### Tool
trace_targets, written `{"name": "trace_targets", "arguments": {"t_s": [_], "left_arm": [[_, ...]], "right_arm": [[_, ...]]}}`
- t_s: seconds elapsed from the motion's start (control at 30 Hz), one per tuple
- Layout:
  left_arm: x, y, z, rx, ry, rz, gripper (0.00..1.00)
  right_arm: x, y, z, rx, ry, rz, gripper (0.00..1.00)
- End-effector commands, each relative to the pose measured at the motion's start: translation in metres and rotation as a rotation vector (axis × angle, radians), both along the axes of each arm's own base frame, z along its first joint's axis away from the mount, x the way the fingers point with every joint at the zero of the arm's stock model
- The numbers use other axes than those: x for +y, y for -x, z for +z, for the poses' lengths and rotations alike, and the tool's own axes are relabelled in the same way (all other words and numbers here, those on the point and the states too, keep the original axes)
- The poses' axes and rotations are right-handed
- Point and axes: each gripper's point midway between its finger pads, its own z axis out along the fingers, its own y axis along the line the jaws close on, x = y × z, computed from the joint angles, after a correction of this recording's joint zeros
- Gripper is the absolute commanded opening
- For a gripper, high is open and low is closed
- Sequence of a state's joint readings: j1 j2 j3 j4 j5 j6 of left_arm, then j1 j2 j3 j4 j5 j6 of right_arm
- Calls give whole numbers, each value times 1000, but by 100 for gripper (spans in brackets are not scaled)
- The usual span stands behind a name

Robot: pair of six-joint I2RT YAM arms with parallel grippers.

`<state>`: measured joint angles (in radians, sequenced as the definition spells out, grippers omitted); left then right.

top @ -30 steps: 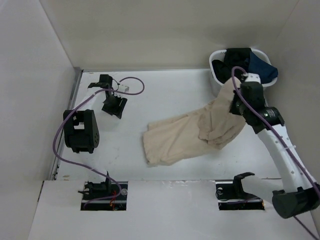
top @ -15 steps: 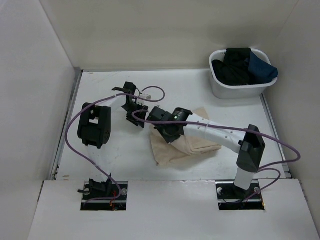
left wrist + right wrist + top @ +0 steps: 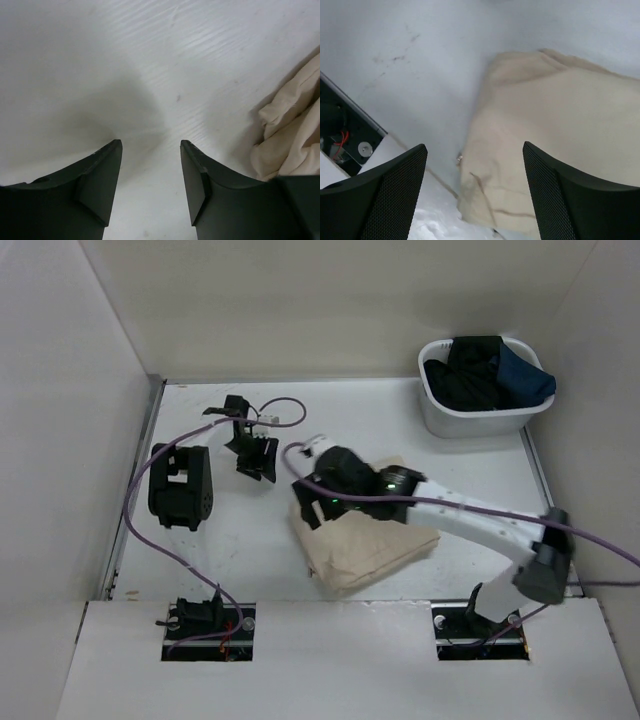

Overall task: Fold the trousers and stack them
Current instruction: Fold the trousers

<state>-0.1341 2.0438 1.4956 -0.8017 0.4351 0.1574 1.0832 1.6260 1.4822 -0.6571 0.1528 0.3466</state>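
Progress: trousers (image 3: 360, 555) lie approx. mid-desk as a compact, layered bundle, so I'd judge the folding mostly done. The outline is uneven and one flap pokes out toward 12 o'clock, so it prob. needs a tidy-up. Stacking is not done as far as I can tell: there's no pile on the desk (image 3: 200, 560). The only other garments, black and navy, sit in the basket (image 3: 440, 415) at the 1–2 o'clock corner, well apart.

R end effector (image 3: 308, 508) hovers over the bundle's 10 o'clock corner. L end effector (image 3: 255, 458) is near, at approx. 10 o'clock of the bundle, over bare desk.

Views:
- Top view: gives the whole layout, i.e. both arms, the bundle's shape and the basket. Jaw states are hard to read here.
- R wrist view: R end effector (image 3: 472, 150) has its jaws spread wide w/ nothing between them. The layered trousers (image 3: 555, 130) edge lies below, and an opening w/ wiring shows at 8 o'clock.
- L wrist view: L end effector (image 3: 150, 145) has its jaws apart and empty, w/ bare desk between. A crumpled bit of trousers (image 3: 295, 125) shows at 3 o'clock, not touching.
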Motion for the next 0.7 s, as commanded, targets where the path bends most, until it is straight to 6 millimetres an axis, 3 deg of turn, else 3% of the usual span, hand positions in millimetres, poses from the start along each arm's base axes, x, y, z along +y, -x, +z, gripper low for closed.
{"name": "trace_targets", "arguments": {"t_s": [0.0, 0.03, 0.07, 0.1, 0.2, 0.27, 0.37, 0.47, 0.57, 0.67], "left_arm": [[14, 13, 51, -82, -28, -20, 50], [13, 26, 59, -78, -28, -45, 50], [8, 41, 64, -67, -20, -77, 51], [2, 52, 69, -58, -7, -105, 52], [-27, 95, 74, 17, 49, -212, 54], [-39, 116, 59, 76, 40, -271, 54], [-54, 126, 34, 151, 52, -280, 52], [-90, 117, 39, 160, 209, -250, 52], [-120, 103, 46, 145, 293, -243, 48], [-125, 93, 33, 130, 251, -260, 29]], "right_arm": [[-94, -48, 30, -23, -145, -389, 83], [-145, -54, 1, 44, -84, -547, 92], [-177, -58, -20, 76, -42, -627, 98], [-196, -60, -33, 91, -19, -663, 100], [-231, -77, -61, 85, -43, -715, 100], [-245, -88, -77, 101, -67, -758, 100], [-254, -82, -113, 218, -93, -785, 100], [-249, -65, -132, 290, -148, -794, 92], [-246, -54, -145, 337, -189, -827, 63], [-231, -50, -148, 371, -246, -826, 41]]}}
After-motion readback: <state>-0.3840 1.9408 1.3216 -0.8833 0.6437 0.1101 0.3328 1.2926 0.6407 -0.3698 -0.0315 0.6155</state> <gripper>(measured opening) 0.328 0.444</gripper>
